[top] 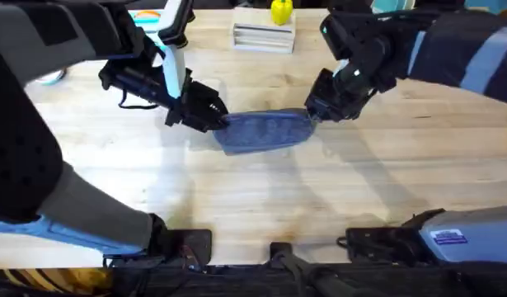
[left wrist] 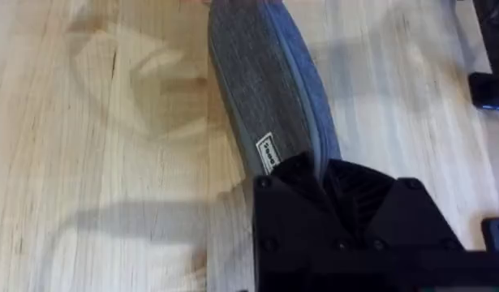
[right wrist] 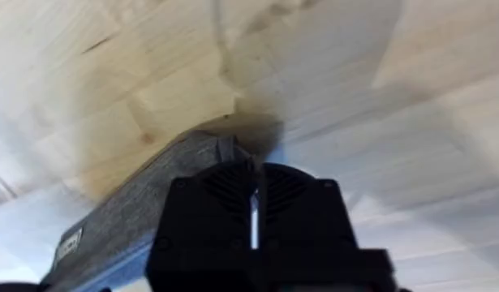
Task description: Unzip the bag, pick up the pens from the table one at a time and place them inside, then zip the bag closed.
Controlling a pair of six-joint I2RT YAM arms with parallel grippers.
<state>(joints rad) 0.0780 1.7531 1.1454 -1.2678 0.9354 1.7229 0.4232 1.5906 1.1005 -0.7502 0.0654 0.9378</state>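
The blue-grey bag lies on the light wooden table near the middle, lengthwise between the two arms. My left gripper is at its left end; in the left wrist view the black fingers are shut on the end of the bag, beside a small white label. My right gripper is at the right end, and its fingers are pressed together on that end of the bag. The zipper pull is hidden by the fingers. The pens are out of view.
A white slatted box with a yellow object behind it stands at the back centre. A colourful item lies at the back left. Bare tabletop stretches in front of the bag.
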